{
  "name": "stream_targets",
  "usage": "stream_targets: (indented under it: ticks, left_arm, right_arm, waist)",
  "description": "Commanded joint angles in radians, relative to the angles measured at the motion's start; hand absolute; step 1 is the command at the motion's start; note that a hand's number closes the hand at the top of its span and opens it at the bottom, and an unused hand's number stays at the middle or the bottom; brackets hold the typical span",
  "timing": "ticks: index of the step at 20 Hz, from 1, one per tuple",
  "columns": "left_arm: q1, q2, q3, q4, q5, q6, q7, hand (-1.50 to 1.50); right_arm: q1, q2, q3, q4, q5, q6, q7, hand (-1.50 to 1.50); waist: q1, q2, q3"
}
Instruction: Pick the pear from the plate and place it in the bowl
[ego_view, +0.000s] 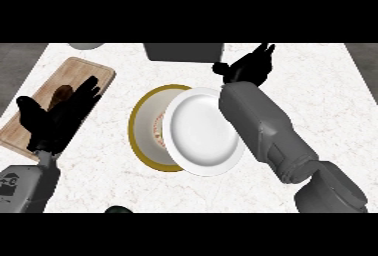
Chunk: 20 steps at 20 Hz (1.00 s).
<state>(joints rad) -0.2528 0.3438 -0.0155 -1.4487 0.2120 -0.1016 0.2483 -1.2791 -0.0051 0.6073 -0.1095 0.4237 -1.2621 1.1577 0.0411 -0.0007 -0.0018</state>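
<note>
Two grey forearms with smooth, blocky casings end in matte black hands, the left hand (59, 117) and the right hand (249, 66). The left forearm carries a small dark marking near the lower edge.

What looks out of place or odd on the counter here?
The white plate sits tilted on the yellow-rimmed bowl, shifted toward its right side and covering most of it. No pear shows on the plate or in the bowl. The right robot hand is extended past the plate, its fingers curled; whether it holds anything is hidden.
</note>
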Motion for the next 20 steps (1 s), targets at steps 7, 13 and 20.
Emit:
stream_targets:
  ticks: [7,13,20]
  left_arm:
    - [0.020,0.024,0.029,0.011,-0.001,0.001,0.020,0.00]
    - [0.027,0.011,0.025,0.029,-0.001,-0.001,0.007,0.00]
    - [0.011,0.014,0.020,0.038,0.003,-0.014,0.023,0.00]
  right_arm:
    - [-0.034,0.005,0.083,0.082,0.093,-0.171,0.172,-1.50]
    - [-0.012,0.005,0.150,-0.059,0.144,-0.094,0.135,-1.50]
    - [0.002,0.005,0.228,-0.257,0.173,-0.093,0.145,-1.50]
  waist:
    - [-0.049,-0.041,-0.003]
    - [-0.044,-0.058,-0.005]
    - [-0.015,-0.068,-0.004]
